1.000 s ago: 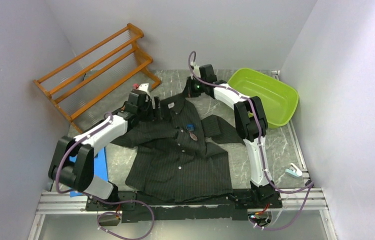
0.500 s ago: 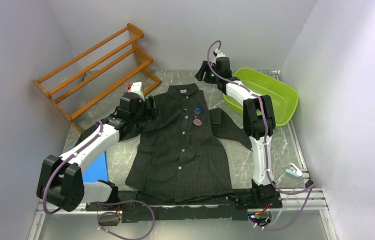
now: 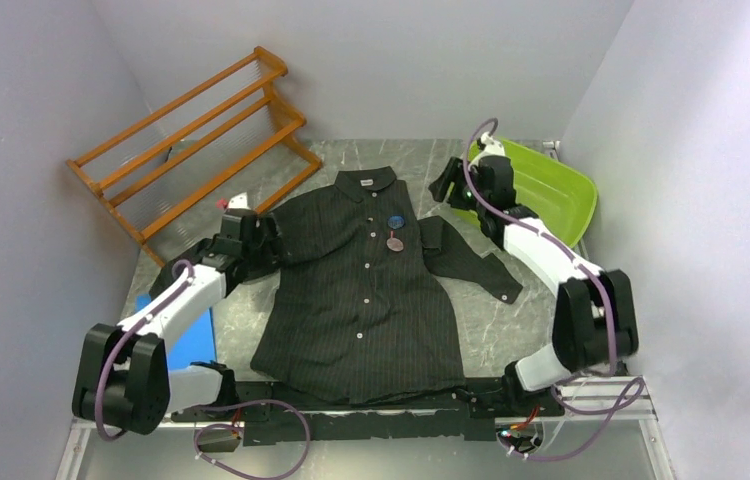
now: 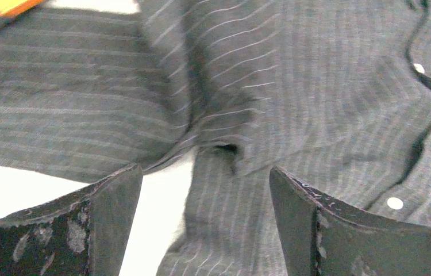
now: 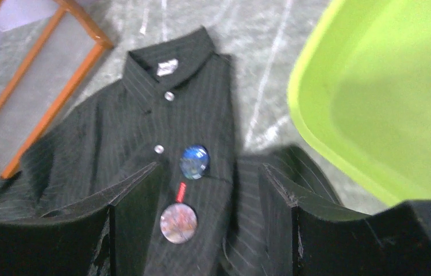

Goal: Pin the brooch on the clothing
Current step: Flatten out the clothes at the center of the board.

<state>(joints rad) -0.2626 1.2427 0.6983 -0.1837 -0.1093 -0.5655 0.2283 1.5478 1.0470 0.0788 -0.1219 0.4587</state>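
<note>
Seemingly the pinning itself is finished and the step in hand is straightening out the shirt and its sleeves.

From the top external view, the black pinstriped button-up shirt (image 3: 361,300) lies spread face-up in the middle of the grey marbled table (image 3: 511,310), collar toward the far wall and both sleeves out. On its chest sit a round blue brooch (image 3: 396,220) and, just below it, a round mauve brooch (image 3: 395,243). Which of the two the task means I cannot tell. The left gripper (image 3: 273,245) hovers at the shirt's sleeve seam. The right gripper (image 3: 448,185) hangs between the collar and the lime-green plastic tub (image 3: 551,195). An orange wooden rack (image 3: 191,130) leans in the far left corner.

From the left wrist view, the jaws stand wide with nothing between them, just above the armpit fold where the sleeve meets the body. Small white buttons (image 4: 395,203) run down the placket at the right edge.

From the right wrist view, the jaws are parted and empty, raised well off the cloth. Both brooches lie flat against the fabric, with a tiny red chest mark (image 5: 181,191) between them.

Next, I judge, both arms need to go to the sleeves and straighten them without snagging the sleeve or tugging the chest panel.
</note>
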